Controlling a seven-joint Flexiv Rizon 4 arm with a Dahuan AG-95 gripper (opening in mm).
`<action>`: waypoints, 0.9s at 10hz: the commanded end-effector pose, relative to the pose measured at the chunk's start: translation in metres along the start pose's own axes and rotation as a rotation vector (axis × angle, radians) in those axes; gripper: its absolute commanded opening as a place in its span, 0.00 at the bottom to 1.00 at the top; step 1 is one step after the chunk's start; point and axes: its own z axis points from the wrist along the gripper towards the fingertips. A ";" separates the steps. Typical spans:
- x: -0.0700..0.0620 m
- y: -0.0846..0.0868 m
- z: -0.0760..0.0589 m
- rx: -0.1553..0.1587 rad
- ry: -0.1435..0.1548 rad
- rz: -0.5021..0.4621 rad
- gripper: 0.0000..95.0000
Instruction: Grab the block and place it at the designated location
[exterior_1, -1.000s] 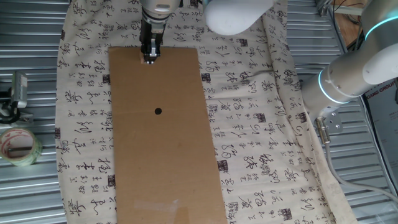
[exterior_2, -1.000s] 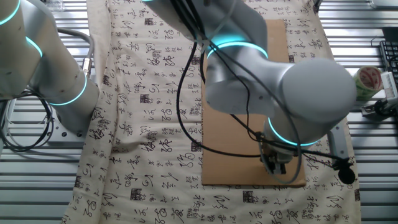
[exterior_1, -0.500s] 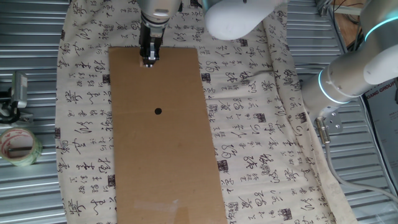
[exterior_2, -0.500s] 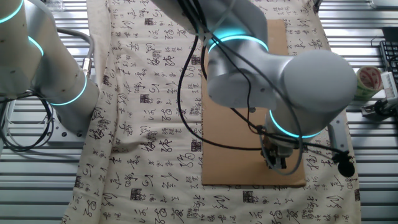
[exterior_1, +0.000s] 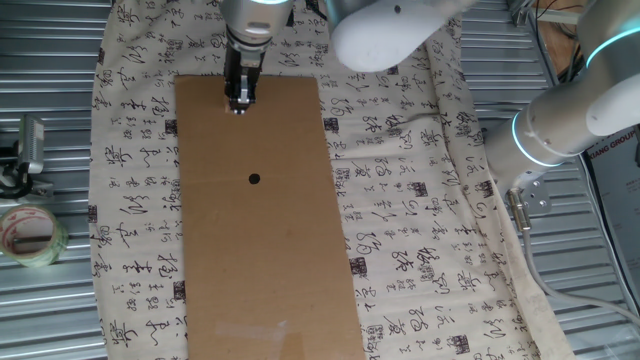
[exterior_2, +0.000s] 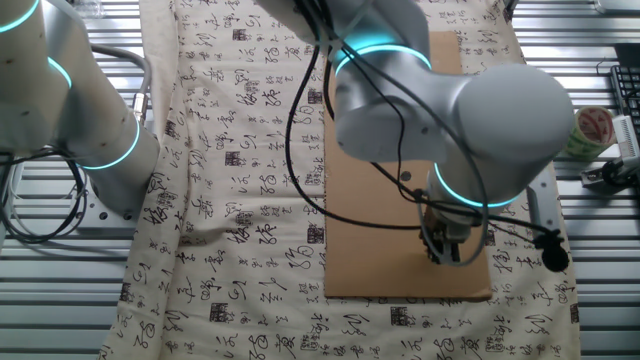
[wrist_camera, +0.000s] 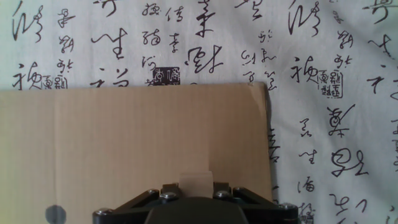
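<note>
Only the hand view shows the block (wrist_camera: 195, 181): a pale tan cube nipped between the two fingers of the claw (wrist_camera: 195, 186), its top face standing clear above the dark finger housing, with the brown cardboard sheet (wrist_camera: 124, 143) behind it and the sheet's corner and the calligraphy cloth (wrist_camera: 329, 93) to the right. A dark blurred patch sits at the lower left edge of that view; it is the dot marking the designated location. In one fixed view the claw (exterior_1: 240, 100) points down over the far end of the cardboard sheet (exterior_1: 265, 250), about midway between its left and right edges; the block is too small to pick out there. That same view, like the other two, shows the designated location (exterior_1: 254, 180), a solid black dot on the sheet, well apart from the claw and bare. The other fixed view has the arm's bulky grey joint (exterior_2: 450, 110) hiding part of the sheet, but not the dot, and the claw (exterior_2: 447, 250) low near the sheet's edge. A tape roll (exterior_1: 28, 235) lies on the ribbed metal worktop (exterior_1: 50, 320), off the cloth
</note>
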 end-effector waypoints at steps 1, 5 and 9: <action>0.000 0.005 -0.001 0.002 0.001 0.009 0.00; 0.001 0.016 -0.003 -0.006 0.002 0.029 0.00; 0.007 0.023 -0.005 -0.010 0.004 0.038 0.00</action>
